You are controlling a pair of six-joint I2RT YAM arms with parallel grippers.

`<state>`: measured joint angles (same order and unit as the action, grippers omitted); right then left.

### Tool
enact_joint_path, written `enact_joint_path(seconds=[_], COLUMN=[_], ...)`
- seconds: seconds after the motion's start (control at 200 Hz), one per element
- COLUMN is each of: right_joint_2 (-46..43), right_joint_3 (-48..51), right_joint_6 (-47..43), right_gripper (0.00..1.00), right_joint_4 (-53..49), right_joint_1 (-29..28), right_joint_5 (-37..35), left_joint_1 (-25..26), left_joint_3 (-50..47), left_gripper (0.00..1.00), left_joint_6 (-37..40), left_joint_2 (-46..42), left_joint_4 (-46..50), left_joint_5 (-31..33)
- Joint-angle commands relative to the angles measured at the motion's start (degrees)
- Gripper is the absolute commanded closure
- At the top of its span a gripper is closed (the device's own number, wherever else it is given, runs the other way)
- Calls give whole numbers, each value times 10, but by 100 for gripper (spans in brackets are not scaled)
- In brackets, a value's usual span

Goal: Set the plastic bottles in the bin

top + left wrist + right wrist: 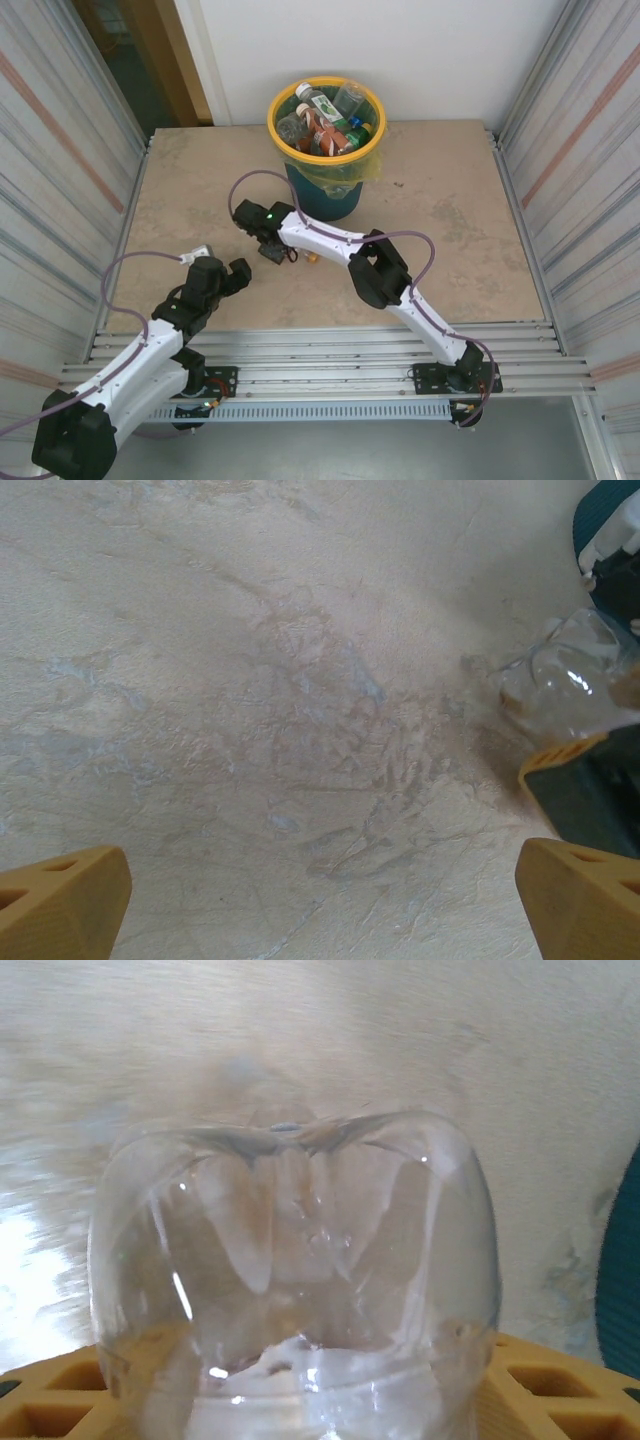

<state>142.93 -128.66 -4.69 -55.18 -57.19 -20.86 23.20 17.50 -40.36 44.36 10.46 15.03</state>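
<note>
A clear plastic bottle [295, 1260] lies on the table with its ribbed base toward the right wrist camera. My right gripper [300, 1395] is shut on it, one yellow finger pressed against each side. From the left wrist the same bottle [565, 680] sits at the right, by a yellow finger [560, 755] of the right gripper. Overhead, the right gripper [270, 245] is low on the table in front of the bin [275, 120]. The bin is teal with a yellow rim, and several bottles [325, 125] fill it. My left gripper [235, 275] hovers open over bare table, its fingers [60, 900] far apart.
The bin's teal wall [622, 1260] stands close on the right of the held bottle. A small orange object [313, 258] lies on the table beside the right arm. Corrugated metal walls [60, 150] line both sides, and a rail [330, 345] runs along the near edge.
</note>
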Motion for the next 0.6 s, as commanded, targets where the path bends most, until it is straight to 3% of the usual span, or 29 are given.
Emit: enact_joint_path(seconds=[0.0, 0.401, 0.596], right_joint_2=[-77, -283, -386], right_joint_3=[11, 100, 136], right_joint_6=[25, 94, 119], right_gripper=[54, 59, 60], right_joint_4=[-8, 52, 86], right_joint_1=[-21, -32, -28], right_joint_5=[11, 62, 47], left_joint_1=[-3, -4, -3], left_joint_3=[1, -2, -2], left_gripper=[1, 1, 1], left_joint_6=[0, 0, 2], left_joint_2=[-1, -26, -25], left_joint_4=[-5, 6, 5], left_joint_5=[1, 9, 13])
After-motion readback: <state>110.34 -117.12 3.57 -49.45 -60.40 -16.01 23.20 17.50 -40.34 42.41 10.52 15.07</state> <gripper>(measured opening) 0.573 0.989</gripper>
